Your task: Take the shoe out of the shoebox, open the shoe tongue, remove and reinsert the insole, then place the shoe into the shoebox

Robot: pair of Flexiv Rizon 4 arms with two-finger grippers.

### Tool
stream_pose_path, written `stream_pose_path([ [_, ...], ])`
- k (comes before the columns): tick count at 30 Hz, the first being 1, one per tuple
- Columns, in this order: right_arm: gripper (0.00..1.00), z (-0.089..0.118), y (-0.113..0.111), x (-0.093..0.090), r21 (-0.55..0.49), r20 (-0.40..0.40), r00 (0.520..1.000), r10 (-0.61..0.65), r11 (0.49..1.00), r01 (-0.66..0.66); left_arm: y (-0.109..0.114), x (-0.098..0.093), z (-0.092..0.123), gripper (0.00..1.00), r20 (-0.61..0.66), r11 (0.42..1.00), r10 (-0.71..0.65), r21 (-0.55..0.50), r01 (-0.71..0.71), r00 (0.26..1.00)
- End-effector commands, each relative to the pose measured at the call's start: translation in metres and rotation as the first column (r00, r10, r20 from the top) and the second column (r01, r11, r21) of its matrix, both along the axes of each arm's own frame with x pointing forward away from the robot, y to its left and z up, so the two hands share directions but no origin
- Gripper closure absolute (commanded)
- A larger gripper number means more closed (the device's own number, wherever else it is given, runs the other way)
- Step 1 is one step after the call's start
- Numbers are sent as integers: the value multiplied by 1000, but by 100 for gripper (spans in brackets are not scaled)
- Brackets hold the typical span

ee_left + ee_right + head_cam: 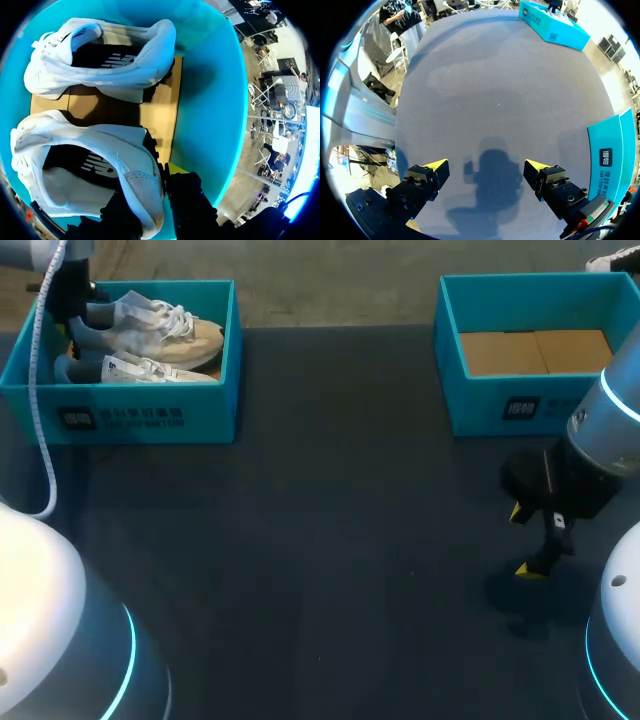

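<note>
While two shoeboxes [130,415] [500,405] apart, left tool [147,190] tight on one shoe [75,170] of two, right tool [486,164] spread.

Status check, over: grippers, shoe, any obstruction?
Left gripper shut on heel of farther white lace-up shoe, inside teal cardboard shoebox. Right gripper open above dark table. Second white shoe beside it; lift path looks clear.

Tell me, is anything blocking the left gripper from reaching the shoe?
Nothing visible does. The left gripper is at the heel of the farther shoe in the box; the other shoe lies clear beside it.
</note>
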State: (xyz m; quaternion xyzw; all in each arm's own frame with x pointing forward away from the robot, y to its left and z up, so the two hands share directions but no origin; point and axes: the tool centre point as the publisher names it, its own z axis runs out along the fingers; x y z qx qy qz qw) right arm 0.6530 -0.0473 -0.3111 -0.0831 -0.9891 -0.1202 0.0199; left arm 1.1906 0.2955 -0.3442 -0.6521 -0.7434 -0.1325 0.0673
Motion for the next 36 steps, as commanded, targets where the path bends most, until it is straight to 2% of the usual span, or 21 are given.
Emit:
stream_pose_path([
  [1, 0, 0, 0, -1, 0, 3, 1000, 0, 1000, 0, 1, 3, -2, 100, -5, 1000, 4, 4, -4, 1000],
  [20, 0, 0, 0, -1, 0, 3, 1000, 0, 1000, 0, 6, 10, -18, 100, -37, 1000, 16, -11, -16, 999],
  [36, 0, 0, 0, -1, 0, 3, 1000, 0, 1000, 0, 1, 9, -21, 100, -44, 1000, -21, -24, 20, 999],
])
